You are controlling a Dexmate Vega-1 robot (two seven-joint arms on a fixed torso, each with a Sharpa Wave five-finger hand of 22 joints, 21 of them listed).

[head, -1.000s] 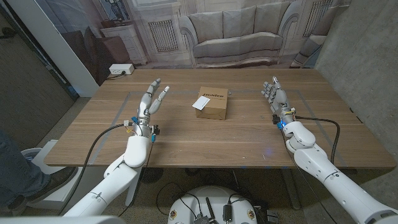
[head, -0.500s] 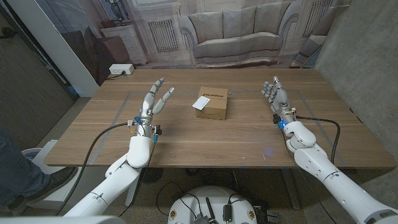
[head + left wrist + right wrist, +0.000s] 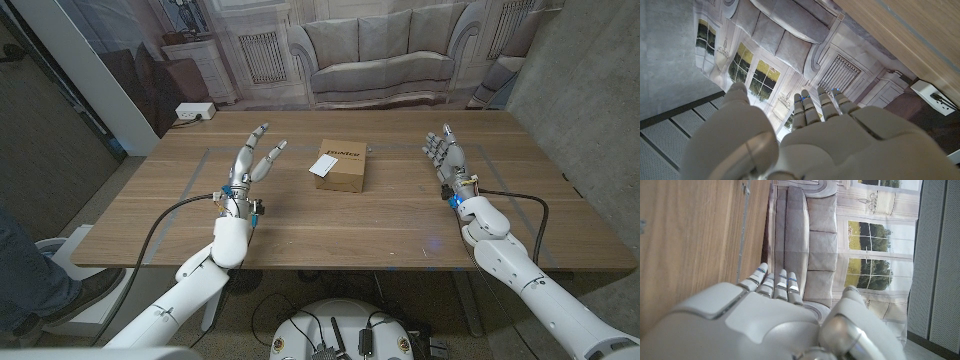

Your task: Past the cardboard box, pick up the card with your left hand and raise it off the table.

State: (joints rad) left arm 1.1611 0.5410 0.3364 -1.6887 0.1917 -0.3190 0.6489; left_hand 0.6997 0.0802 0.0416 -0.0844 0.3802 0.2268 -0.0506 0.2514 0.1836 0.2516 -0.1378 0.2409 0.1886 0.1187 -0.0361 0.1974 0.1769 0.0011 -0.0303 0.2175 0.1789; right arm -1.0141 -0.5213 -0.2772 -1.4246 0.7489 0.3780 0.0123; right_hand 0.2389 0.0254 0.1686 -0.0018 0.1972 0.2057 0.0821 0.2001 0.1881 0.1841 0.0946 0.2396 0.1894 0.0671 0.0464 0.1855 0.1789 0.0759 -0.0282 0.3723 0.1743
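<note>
A wide wooden bench (image 3: 350, 215) carries everything here, with a printed backdrop of a sofa (image 3: 375, 50) and panelled walls hanging behind its far edge. The left arm (image 3: 180, 295) comes in from the near left corner and the right arm (image 3: 530, 280) from the near right, each trailing a black cable. Near the middle of the bench, toward the far side, sits a small cardboard box (image 3: 342, 166) with dark lettering on its top. The left hand (image 3: 250, 165) is raised on the left of the box, well apart from it, fingers spread and angled toward the box, holding nothing. The right hand (image 3: 443, 155) stands on the right side of the bench, also well apart from the box, fingers extended and close together, empty as well. The card (image 3: 322, 164), white and small, lies at the box's left edge, overlapping its top corner; whether it rests on the box or leans against it cannot be told.
</note>
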